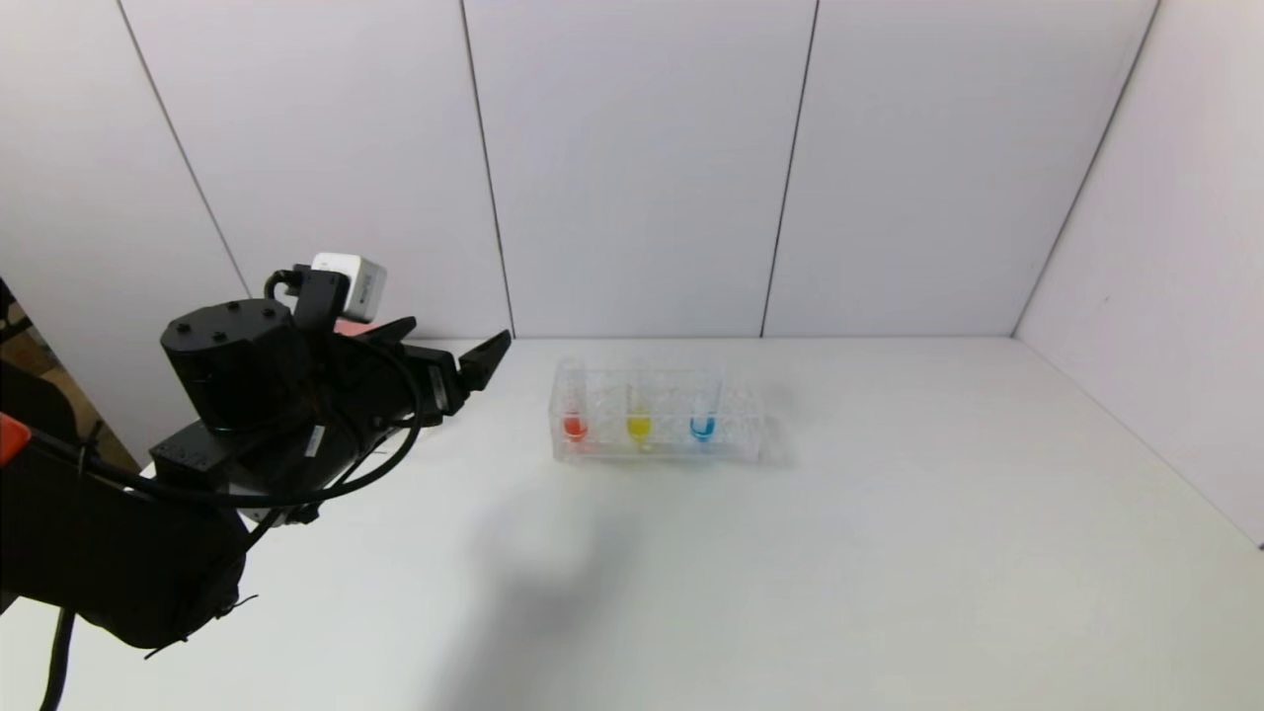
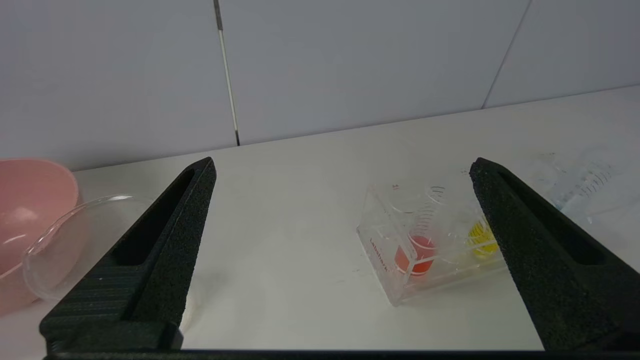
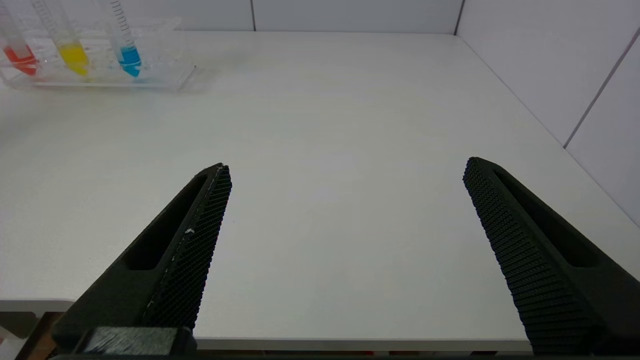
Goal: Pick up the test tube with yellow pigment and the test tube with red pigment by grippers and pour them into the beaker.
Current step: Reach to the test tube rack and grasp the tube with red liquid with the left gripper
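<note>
The red tube [image 1: 574, 415] and yellow tube [image 1: 638, 415] stand upright side by side in a clear rack [image 1: 736, 444], coloured liquid at their tips. The beaker [image 2: 75, 245], clear glass, sits touching a pink bowl [image 2: 25, 200].

Red-orange liquid tips one test tube [image 1: 574, 427], yellow the next [image 1: 639, 426], blue the third [image 1: 702, 427], all in a clear rack [image 1: 736, 439] with red lettering. Pink bowl [image 2: 27, 200], clear beaker [image 2: 75, 245], white table [image 1: 889, 553], black left gripper [image 2: 340, 180] fingers.
</note>
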